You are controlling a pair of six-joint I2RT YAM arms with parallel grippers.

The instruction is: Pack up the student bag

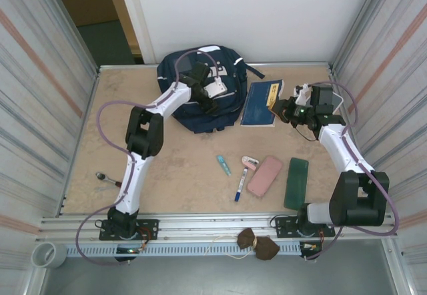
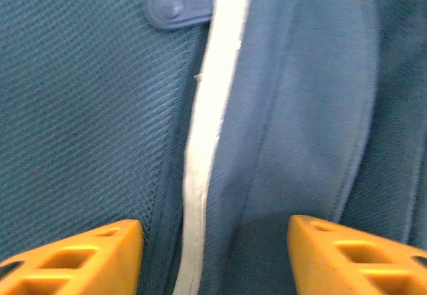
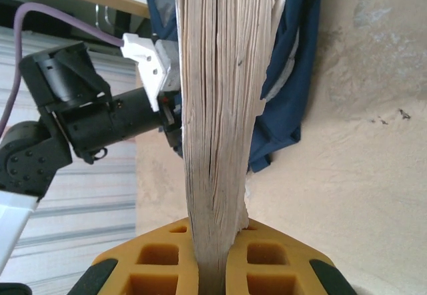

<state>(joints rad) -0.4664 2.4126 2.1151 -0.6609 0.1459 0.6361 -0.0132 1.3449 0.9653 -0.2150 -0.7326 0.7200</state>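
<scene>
Sitting far-centre on the table [image 1: 187, 165], the bag [image 1: 199, 118] looks soft and floppy; its zip pull [image 2: 177, 5] seems the best hold; left claw [image 2: 215, 258] gapes over it, right claw [image 3: 213, 268] pinches the notebook [image 3: 223, 108].

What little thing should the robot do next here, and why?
Probably ease the left arm's jaws forward to the blue pull tab: they stand apart over the student bag, where no opening shows, while the right arm's jaws pinch the navy-blue notebook by its pages, so it likely needs a way in.
</scene>
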